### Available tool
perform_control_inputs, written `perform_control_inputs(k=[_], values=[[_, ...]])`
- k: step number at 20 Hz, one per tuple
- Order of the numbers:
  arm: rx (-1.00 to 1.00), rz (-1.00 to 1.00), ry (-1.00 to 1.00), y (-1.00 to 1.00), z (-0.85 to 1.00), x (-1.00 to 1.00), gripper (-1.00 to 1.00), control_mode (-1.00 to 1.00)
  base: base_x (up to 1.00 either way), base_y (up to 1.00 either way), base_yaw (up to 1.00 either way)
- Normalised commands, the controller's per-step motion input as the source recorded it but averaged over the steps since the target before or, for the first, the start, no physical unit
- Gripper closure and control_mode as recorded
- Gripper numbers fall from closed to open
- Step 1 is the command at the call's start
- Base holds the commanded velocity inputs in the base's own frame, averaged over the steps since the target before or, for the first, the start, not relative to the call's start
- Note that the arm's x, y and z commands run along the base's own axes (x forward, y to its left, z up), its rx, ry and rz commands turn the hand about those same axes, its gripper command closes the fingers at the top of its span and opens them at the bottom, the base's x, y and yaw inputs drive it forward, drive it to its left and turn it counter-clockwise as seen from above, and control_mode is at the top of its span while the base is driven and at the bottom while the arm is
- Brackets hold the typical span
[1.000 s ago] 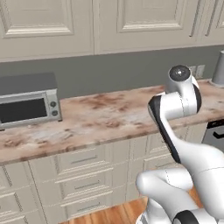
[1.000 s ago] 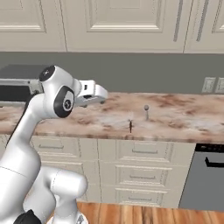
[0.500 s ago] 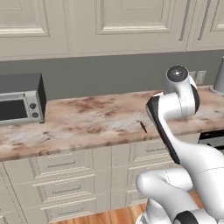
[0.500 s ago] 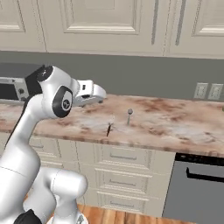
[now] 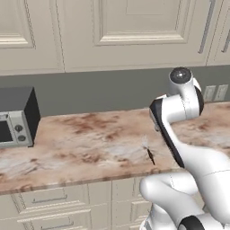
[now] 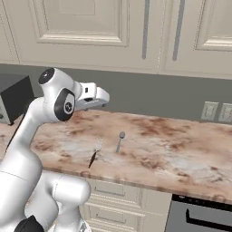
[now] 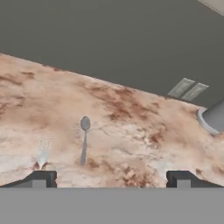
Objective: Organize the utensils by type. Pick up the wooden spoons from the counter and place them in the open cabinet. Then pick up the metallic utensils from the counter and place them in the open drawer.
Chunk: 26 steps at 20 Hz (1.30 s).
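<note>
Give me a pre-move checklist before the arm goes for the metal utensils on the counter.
1. Grey spoon in sight, flat on the counter: ok.
2. Black-handled utensil located, beside the spoon near the counter's front edge: ok.
3. The two utensils lie apart, so one can be taken alone: ok.
4. Gripper jaws spread and nothing between them: ok.
5. Gripper down at grasp height: not ok; it hangs above the counter, short of the utensils.
6. Open drawer located for the drop: cannot tell; the drawer fronts in view look closed.
</note>
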Motion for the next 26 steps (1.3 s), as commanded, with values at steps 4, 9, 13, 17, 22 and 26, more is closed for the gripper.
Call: perform_control_inputs(k=[4,9,13,17,22,26], values=[[0.0,0.0,0.0,0.0,0.0,0.0,-1.0,1.0,-0.01,-0.1,0.03],[0.19,0.0,0.01,-0.02,-0.16,-0.24,-1.0,-1.0,-0.04,0.0,0.0],[0.31,0.0,0.03,-0.07,-0.13,-0.22,-1.0,-1.0,0.0,0.0,0.0],[0.09,0.0,0.08,0.01,-0.41,-0.13,-1.0,-1.0,0.0,0.0,0.0],[0.0,0.0,0.34,0.16,-0.62,0.0,-1.0,-1.0,0.0,0.0,0.0],[0.03,0.03,0.24,0.02,-0.51,0.0,-1.0,-1.0,0.0,0.0,0.0]])
